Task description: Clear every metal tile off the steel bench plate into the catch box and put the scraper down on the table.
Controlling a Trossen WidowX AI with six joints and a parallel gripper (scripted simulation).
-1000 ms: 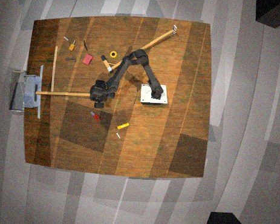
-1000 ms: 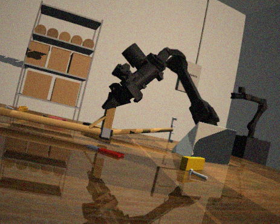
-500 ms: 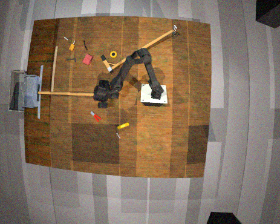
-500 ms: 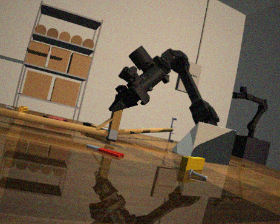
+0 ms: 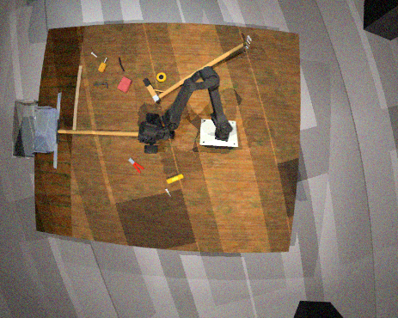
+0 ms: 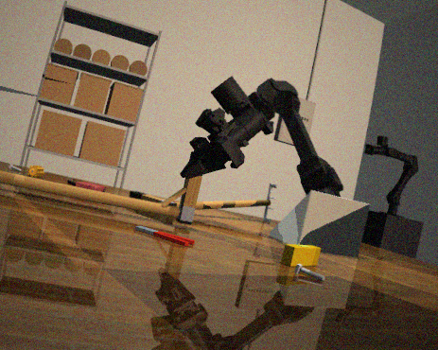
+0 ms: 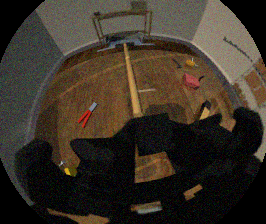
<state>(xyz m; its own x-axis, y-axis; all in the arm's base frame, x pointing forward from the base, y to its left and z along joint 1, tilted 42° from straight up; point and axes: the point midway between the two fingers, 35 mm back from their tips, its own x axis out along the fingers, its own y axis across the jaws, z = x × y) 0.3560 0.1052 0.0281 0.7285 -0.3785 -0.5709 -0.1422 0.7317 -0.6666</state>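
Observation:
My gripper (image 5: 147,133) (image 6: 191,176) is shut on the upright wooden grip post (image 6: 191,193) of the long scraper. The scraper's handle (image 5: 99,132) (image 6: 103,198) (image 7: 131,80) runs straight away from me to its blade (image 5: 56,160), which lies at the near edge of the steel bench plate (image 5: 46,125). The clear-walled catch box (image 5: 24,143) is beyond the plate, at the far left in the top view. No separate metal tiles can be made out on the plate, and the box's contents are too blurred to tell. The fingertips are hidden in the wrist view.
A long pronged rake (image 5: 223,58) lies to one side, its grip post (image 5: 150,90) beside its near end. A thin wooden strip (image 5: 77,98) lies beside the scraper handle. Red pliers (image 5: 137,166) (image 6: 171,237) (image 7: 86,115), a red block (image 5: 124,84) and a yellow block (image 5: 174,179) (image 6: 302,254) lie around.

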